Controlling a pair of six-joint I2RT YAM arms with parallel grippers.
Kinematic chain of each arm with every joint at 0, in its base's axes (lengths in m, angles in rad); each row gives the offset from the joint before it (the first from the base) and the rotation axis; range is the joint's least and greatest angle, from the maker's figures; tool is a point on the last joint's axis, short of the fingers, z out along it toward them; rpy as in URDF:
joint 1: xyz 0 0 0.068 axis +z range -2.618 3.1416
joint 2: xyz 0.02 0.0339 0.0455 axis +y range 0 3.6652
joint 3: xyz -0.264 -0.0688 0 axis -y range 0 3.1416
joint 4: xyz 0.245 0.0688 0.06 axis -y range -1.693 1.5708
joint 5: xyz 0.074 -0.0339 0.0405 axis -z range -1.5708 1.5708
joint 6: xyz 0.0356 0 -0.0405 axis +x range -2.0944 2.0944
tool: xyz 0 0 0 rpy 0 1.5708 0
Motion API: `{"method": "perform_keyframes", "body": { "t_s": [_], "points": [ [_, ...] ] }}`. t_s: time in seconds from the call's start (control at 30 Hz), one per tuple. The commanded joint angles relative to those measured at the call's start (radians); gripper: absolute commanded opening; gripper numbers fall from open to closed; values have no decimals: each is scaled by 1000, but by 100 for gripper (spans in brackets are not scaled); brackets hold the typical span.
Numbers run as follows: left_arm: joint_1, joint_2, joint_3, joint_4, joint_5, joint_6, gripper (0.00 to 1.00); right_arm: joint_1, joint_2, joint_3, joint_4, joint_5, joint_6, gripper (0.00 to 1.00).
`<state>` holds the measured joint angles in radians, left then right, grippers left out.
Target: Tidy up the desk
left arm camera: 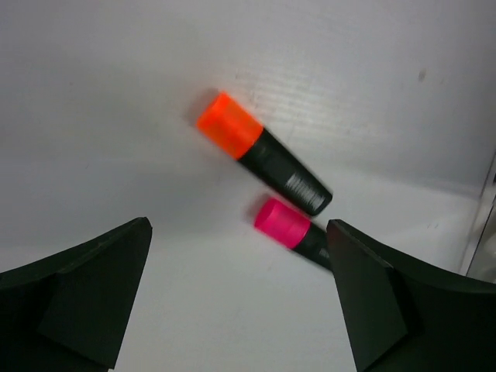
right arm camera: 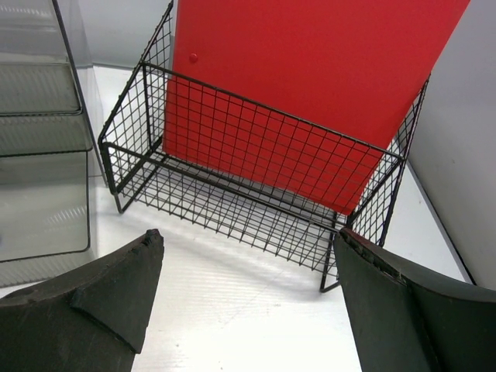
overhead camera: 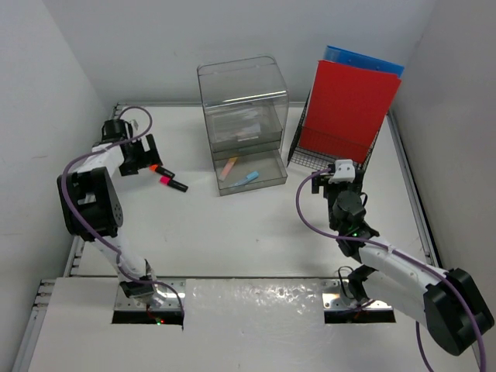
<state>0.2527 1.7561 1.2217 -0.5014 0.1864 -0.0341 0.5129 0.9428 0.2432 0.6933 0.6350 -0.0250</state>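
Note:
The white desk (overhead camera: 248, 232) carries two black highlighters at its left. One has an orange cap (left arm camera: 263, 155), the other a pink cap (left arm camera: 283, 223). They lie side by side, slanted, and appear in the top view as the orange highlighter (overhead camera: 157, 168) and the pink highlighter (overhead camera: 172, 184). My left gripper (left arm camera: 239, 229) hovers just left of them, open, with the pink highlighter's cap end showing between its fingers. The pink highlighter's body runs behind the right finger (left arm camera: 372, 302). My right gripper (right arm camera: 248, 236) is open and empty, over the desk in front of the wire rack (right arm camera: 256, 178).
A clear plastic drawer box (overhead camera: 246, 124) stands at the back centre, its bottom drawer pulled out with a pink and a blue item inside. The black wire rack (overhead camera: 310, 155) at back right holds a red folder (overhead camera: 349, 101) and a blue one (overhead camera: 364, 60). White walls close both sides.

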Motion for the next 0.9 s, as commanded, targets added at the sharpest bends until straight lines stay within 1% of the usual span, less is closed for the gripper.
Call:
{"method": "perform_keyframes", "body": {
  "t_s": [0.0, 0.1, 0.3, 0.37, 0.47, 0.57, 0.6, 0.67, 0.7, 0.77, 0.8, 0.87],
  "points": [
    [-36, 61, 45, 136, 4, -101, 97, 1, -13, -1, 20, -4, 19, 87],
    [-105, 94, 38, 190, -69, -96, 99, 3, 4, 7, 17, -9, 16, 87],
    [-124, 226, 125, 164, -133, -109, 99, 1, 13, 8, 11, -12, 19, 87],
    [-124, 256, 122, 167, -133, -105, 98, 1, 11, 7, 14, -9, 16, 87],
    [-125, 282, 105, 164, -91, -105, 93, 3, 13, 5, 18, -5, 11, 87],
    [-130, 293, 84, 198, -77, -109, 83, 1, 24, 7, 26, -4, 10, 87],
    [-130, 304, 87, 198, -68, -110, 72, 1, 31, 8, 28, -4, 8, 87],
    [-130, 316, 107, 192, -39, -115, 60, 1, 36, 13, 26, -9, 8, 87],
    [-132, 321, 111, 193, -30, -116, 47, 1, 37, 15, 25, -9, 10, 87],
    [-136, 330, 124, 201, -15, -124, 34, 1, 33, 11, 25, -6, 10, 87],
    [-138, 333, 131, 204, -8, -128, 23, 1, 30, 10, 25, -3, 8, 87],
    [-142, 345, 156, 205, 13, -141, 13, 1, 24, 7, 28, 5, 4, 87]
  ]
}}
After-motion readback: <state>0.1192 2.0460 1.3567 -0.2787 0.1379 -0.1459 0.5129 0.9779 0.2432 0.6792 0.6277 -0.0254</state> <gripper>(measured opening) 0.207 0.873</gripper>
